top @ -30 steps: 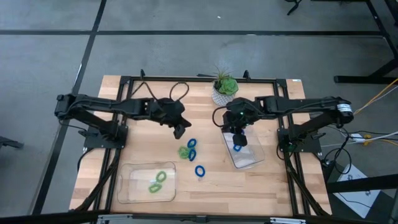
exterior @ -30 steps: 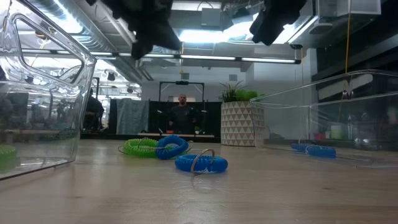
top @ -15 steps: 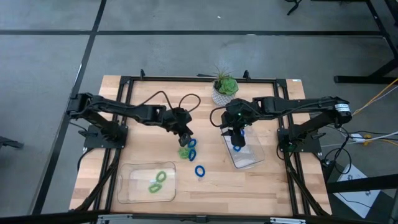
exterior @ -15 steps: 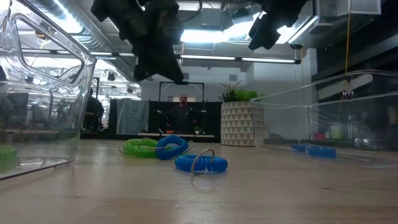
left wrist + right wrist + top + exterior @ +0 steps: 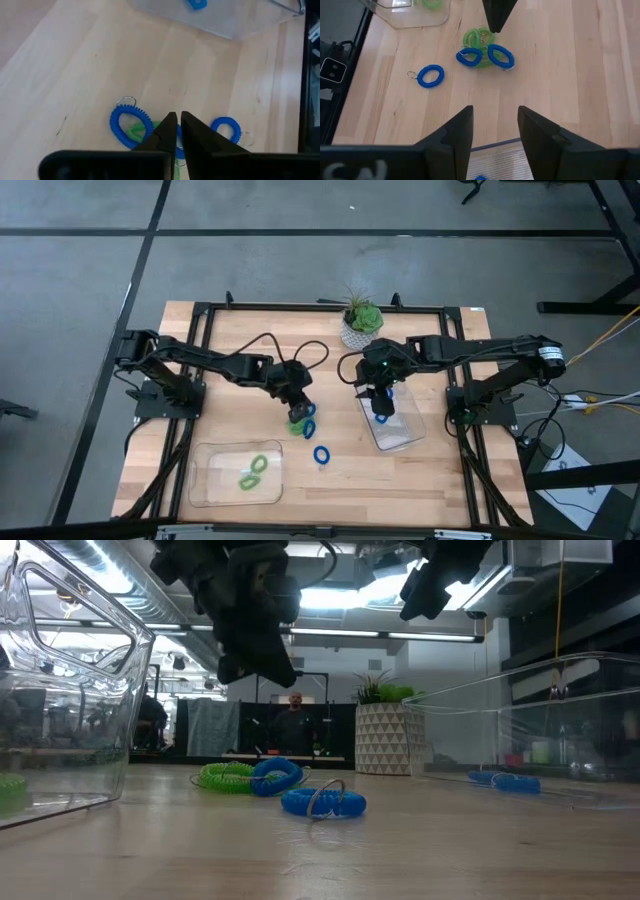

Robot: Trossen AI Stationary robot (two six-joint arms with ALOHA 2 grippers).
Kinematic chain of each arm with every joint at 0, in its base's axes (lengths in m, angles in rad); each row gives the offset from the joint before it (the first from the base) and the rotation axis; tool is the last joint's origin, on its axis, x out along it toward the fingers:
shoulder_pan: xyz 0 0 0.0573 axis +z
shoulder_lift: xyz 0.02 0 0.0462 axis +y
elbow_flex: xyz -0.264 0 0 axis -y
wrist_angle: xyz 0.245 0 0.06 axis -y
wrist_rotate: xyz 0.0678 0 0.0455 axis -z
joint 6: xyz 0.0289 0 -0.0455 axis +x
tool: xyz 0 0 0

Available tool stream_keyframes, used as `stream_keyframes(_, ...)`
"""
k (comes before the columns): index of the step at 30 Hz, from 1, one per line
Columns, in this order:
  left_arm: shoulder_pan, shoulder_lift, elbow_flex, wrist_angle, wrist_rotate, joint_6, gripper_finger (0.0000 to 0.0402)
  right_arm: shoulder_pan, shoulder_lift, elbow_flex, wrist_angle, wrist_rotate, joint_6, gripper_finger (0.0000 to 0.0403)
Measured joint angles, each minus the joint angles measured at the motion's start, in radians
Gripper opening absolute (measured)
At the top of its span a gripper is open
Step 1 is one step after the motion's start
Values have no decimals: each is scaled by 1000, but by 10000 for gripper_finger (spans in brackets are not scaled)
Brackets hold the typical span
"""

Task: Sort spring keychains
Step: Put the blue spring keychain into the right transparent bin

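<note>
Light green spring keychains (image 5: pixel 475 36) and two blue ones (image 5: pixel 470 57) (image 5: pixel 500 56) lie bunched at the table's middle. A third blue one (image 5: pixel 321 454) lies alone, nearer the front edge. My left gripper (image 5: pixel 297 410) hangs shut just above the bunch, its tips (image 5: pixel 176 120) pointing down at the green coils (image 5: pixel 142 132), clear of the table in the low view. My right gripper (image 5: pixel 494 125) stands open above the right clear tray (image 5: pixel 395 435), where a blue keychain (image 5: pixel 382 418) rests on the floor. Green keychains (image 5: pixel 254 471) rest in the left tray (image 5: pixel 215 480).
A potted plant (image 5: pixel 360 323) in a patterned white pot stands at the table's far edge, between the arms. The two clear trays sit at the near left and at the right. Bare wood lies between the lone blue keychain and the front edge.
My left gripper has come down and moved toward the table's near edge and slightly right, ending above the bunch of keychains, still shut. The keychains have not moved.
</note>
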Motion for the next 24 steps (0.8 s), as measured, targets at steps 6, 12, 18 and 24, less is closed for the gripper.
stream_keyframes(6,0,0,0,0,0,130,20,0,0,0,-1,-2,3,155)
stream_keyframes(12,0,22,0,-7,0,148,43,0,0,0,-25,-10,3,155)
stream_keyframes(18,-3,108,-1,9,49,145,80,0,-2,0,-45,-11,24,155)
stream_keyframes(24,16,124,0,74,89,208,95,0,-2,0,-49,-43,92,155)
